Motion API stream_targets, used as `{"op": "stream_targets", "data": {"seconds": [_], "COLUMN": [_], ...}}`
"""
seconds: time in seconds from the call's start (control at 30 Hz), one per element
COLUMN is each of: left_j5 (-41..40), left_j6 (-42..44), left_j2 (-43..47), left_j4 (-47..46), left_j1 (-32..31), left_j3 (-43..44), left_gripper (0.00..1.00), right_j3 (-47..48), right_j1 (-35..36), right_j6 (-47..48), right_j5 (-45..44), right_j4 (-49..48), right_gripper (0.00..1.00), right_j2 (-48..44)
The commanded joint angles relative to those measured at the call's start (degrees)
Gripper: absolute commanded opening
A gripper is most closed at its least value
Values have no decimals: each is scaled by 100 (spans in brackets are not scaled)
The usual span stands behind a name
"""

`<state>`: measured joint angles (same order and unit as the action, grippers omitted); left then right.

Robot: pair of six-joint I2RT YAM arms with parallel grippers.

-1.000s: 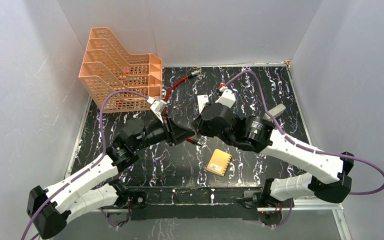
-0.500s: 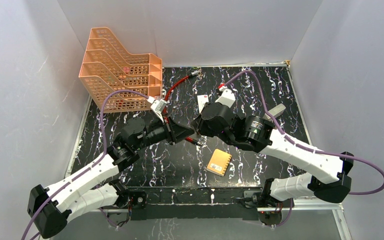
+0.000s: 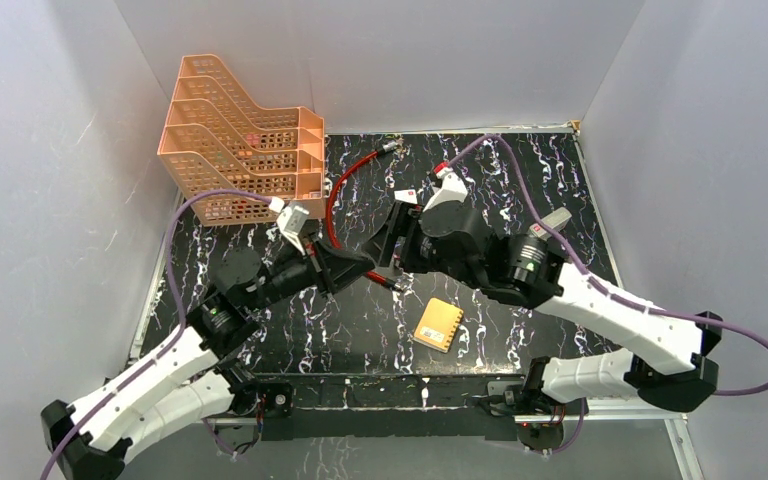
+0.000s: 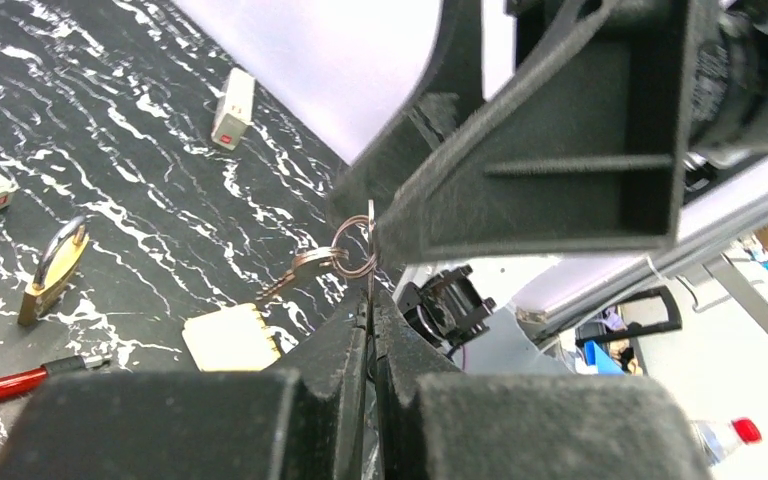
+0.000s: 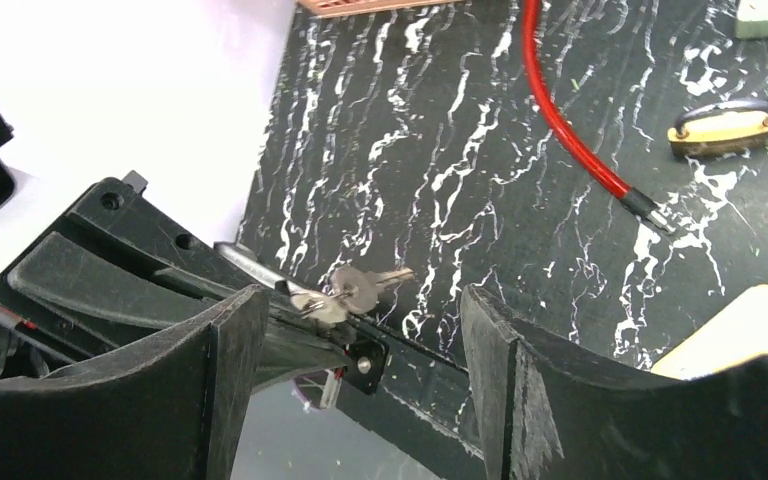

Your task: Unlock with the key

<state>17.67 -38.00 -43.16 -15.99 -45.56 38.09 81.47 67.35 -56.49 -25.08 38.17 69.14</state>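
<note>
While the left gripper [image 4: 370, 305] pinches the key [image 5: 380, 278] tight in mid-air, the right gripper [image 5: 358, 300] has its jaws spread close by. The brass padlock [image 5: 728, 128] lies apart on the table [image 5: 410, 150], apparently locked, so inserting and turning the key are both left to do.

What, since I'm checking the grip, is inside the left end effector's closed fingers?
A key, edge-on, pinched in the left end effector; its ring and a second key hang outside. The clamped part is hidden.

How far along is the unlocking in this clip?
Done: the small flat silvery key is lifted, pinched in the shut left gripper. In hand: the open right gripper flanks it. Left: the brass padlock lies on the black marbled table, shackle seemingly closed, key not inserted.
</note>
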Motion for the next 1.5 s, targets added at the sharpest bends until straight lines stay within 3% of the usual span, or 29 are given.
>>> {"op": "stream_targets", "data": {"seconds": [0.0, 0.13, 0.37, 0.67, 1.03, 1.13, 1.33, 1.4, 1.47], "left_j5": [870, 1976, 3446, 3910, 4119, 4037, 4158, 4108, 3770], "left_j6": [504, 782, 643, 885, 1341, 1525, 1631, 1702, 1995], "left_j2": [682, 989, 338, -561, -904, -910, -952, -980, -1100], "left_j4": [306, 886, 2168, 3591, 4770, 5064, 5210, 5350, 5915], "left_j1": [-23, -23, -23, -21, -23, -24, -23, -21, -23], "left_j3": [47, 496, 1529, 2661, 3253, 3438, 3453, 3523, 3695], "left_gripper": [0, 0, 0, 0, 0, 0, 0, 0, 0], "right_j3": [-331, -800, -298, -7, 62, -268, 105, 155, 232], "right_j1": [-1, -4, 1, -1, -3, -7, -3, -4, -4], "right_j6": [1355, 2826, 4256, 4977, 5174, 5002, 5096, 5096, 5164], "right_j5": [799, 2069, 4036, 4692, 5063, 5127, 5321, 5591, 5039], "right_j4": [-1127, -1732, -802, -457, -525, -1288, -1188, -1143, -1003], "right_gripper": [78, 74, 71, 65, 59, 57, 60, 53, 62], "right_j2": [-823, -1654, -1754, -1415, -1077, -1124, -697, -518, -558]}}
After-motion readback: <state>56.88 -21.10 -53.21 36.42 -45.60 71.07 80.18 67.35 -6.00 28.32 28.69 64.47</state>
